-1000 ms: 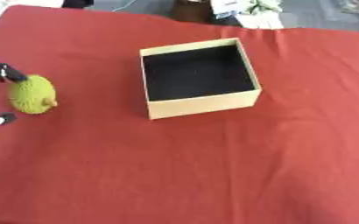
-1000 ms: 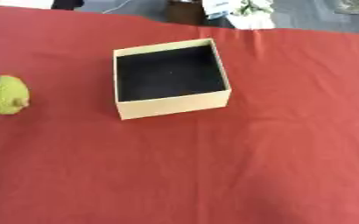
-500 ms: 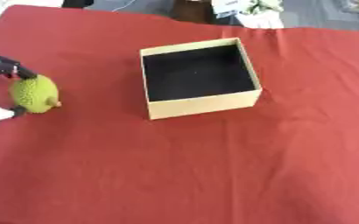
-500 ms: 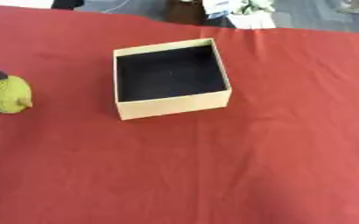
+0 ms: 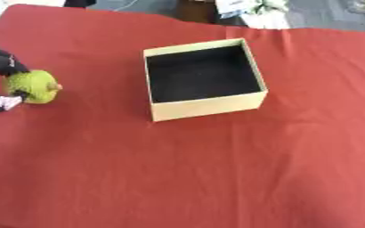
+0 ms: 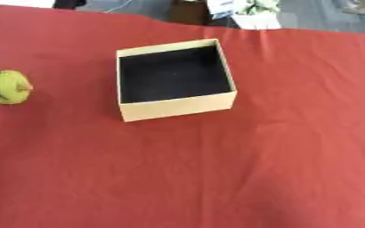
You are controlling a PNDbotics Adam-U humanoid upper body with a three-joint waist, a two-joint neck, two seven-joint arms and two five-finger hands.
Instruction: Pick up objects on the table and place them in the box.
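At the left edge of the red-covered bench (image 5: 216, 178), the left robot hand (image 5: 0, 82) has its fingers curled around a bumpy yellow-green fruit (image 5: 32, 86), one finger above it and one below. Farther back, near the middle, the open tan box (image 5: 204, 79) with a black inside stands well apart from the fruit.

open red tablecloth (image 5: 216, 169) all round, lone box (image 5: 205, 80) mid-table, its top open, clutter beyond far edge
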